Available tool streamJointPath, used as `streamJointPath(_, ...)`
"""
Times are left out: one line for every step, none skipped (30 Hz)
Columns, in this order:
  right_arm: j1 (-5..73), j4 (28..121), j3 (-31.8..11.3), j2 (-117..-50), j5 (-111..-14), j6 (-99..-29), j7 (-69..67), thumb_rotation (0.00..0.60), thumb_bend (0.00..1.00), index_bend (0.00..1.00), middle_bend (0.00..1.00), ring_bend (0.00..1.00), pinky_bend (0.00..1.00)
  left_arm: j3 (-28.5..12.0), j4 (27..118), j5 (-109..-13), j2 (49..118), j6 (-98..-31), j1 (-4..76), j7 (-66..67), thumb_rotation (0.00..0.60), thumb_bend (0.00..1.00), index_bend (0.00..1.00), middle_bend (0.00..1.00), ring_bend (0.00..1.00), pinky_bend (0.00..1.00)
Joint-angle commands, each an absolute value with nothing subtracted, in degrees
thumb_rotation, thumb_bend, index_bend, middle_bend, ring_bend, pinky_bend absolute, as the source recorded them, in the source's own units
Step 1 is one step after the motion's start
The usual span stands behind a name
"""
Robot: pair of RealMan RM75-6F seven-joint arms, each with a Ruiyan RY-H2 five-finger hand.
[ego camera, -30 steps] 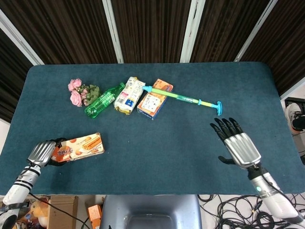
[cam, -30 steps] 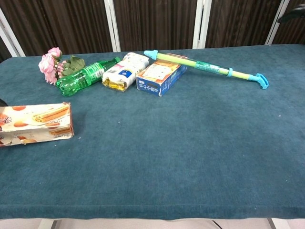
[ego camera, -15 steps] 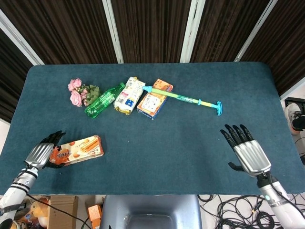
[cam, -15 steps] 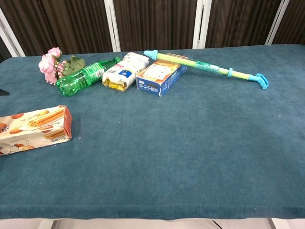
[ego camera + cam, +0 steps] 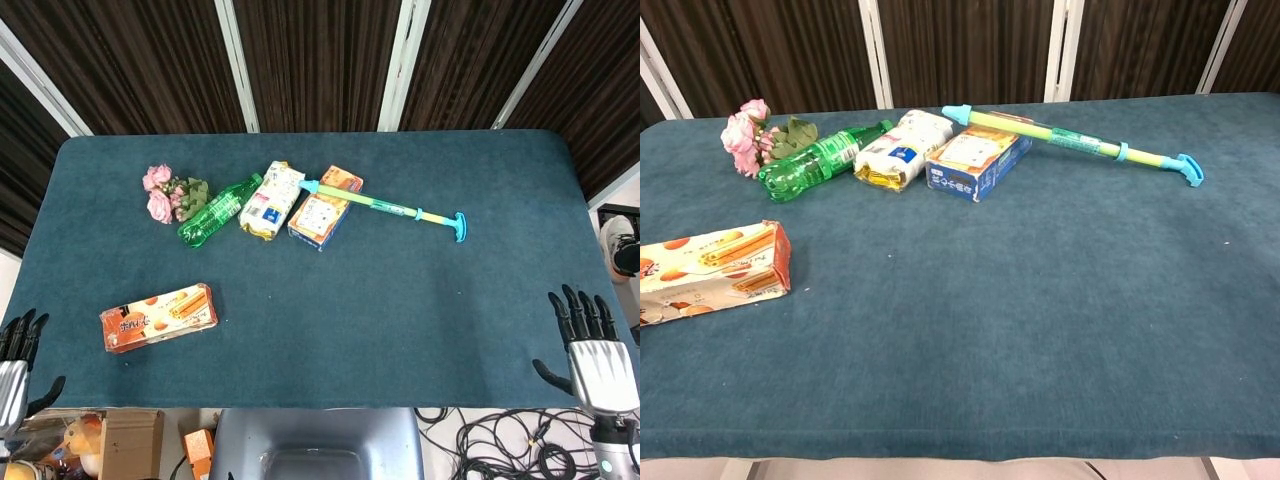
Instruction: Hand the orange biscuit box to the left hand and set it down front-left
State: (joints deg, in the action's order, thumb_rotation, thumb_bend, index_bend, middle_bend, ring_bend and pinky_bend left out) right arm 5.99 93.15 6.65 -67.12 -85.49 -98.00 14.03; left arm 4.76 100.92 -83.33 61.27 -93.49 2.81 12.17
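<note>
Orange and cream, the biscuit box (image 5: 159,316) lies flat near the front-left of the teal surface (image 5: 400,290) in the head view, held by nothing. Its long axis runs left to right, the right end tilted slightly toward the back. The left hand (image 5: 12,365) sits off the front-left corner, cut by the frame edge, with dark fingers spread and empty, well apart from the box. The right hand (image 5: 590,345) hovers at the front-right edge, fingers fanned upward and empty; its wrist runs out of frame. Along the back, a pink flower bunch (image 5: 168,192), a green bottle (image 5: 218,209), a white packet (image 5: 270,199), a blue-sided carton (image 5: 324,207) and a green and yellow pump stick (image 5: 385,207) cluster together; the stick's tip lies over the carton. Between that cluster and the front edge, the middle and right of the cloth lie bare.

From the chest view, neither hand shows. The biscuit box (image 5: 710,270) is cut off at the left frame edge, its red end panel facing right. Small print on the packet (image 5: 902,148) and carton (image 5: 975,160) is too fine to read.
</note>
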Motion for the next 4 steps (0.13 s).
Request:
streamJointPath(4.23, 92.04, 5.05, -68.04, -85.77, -97.94, 11.41, 0.6, 0.04, 0.0, 0.0, 0.0, 0.0, 6.57, 100.5, -86.29, 63.2, -92.89, -0.09, 12.39, 0.6, 0.29, 0.0, 0.0, 0.0, 0.12)
streamJointPath(4.01, 91.93, 4.73, -68.04, -85.79, -98.12, 11.56, 0.6, 0.04, 0.0, 0.0, 0.0, 0.0, 6.15, 100.35, -86.37, 63.22, -92.99, -0.02, 12.26, 0.6, 0.29, 0.0, 0.0, 0.0, 0.12)
streamJointPath(3.78, 91.73, 4.53, -68.07, -86.12, -98.19, 11.58, 0.6, 0.04, 0.0, 0.0, 0.0, 0.0, 5.52, 100.1, -86.32, 63.37, -93.42, -0.08, 12.64, 0.6, 0.29, 0.0, 0.0, 0.0, 0.12)
streamJointPath(3.65, 91.62, 4.53, -68.04, -86.39, -97.99, 11.34, 0.6, 0.04, 0.0, 0.0, 0.0, 0.0, 5.14, 99.95, -86.3, 63.56, -93.77, -0.21, 12.99, 0.6, 0.29, 0.0, 0.0, 0.0, 0.12)
